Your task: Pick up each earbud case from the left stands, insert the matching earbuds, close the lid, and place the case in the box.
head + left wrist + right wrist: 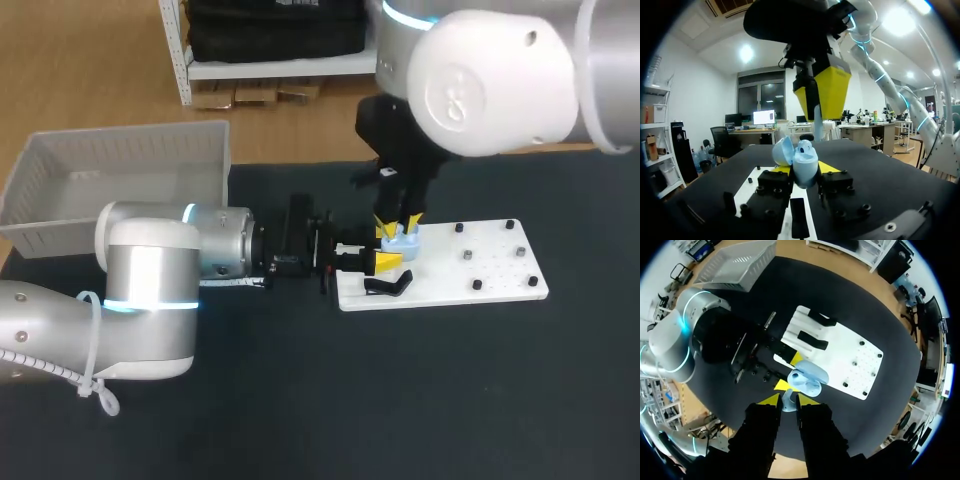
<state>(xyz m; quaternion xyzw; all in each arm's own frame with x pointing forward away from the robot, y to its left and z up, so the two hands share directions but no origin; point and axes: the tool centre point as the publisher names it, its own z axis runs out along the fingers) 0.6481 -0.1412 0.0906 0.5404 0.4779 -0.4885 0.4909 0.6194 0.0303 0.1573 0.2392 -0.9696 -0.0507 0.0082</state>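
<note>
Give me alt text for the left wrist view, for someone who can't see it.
An open light-blue earbud case sits gripped in the left tool. The right tool hangs directly above it, pinching a pale blue earbud.

— Where is your case?
— Your pale blue earbud case is tilted with its lid open, clamped in the left gripper over the white board.
— And the earbud?
— A pale earbud is pinched in the right gripper, just above the case. Your grey box stands well apart, far left.
</note>
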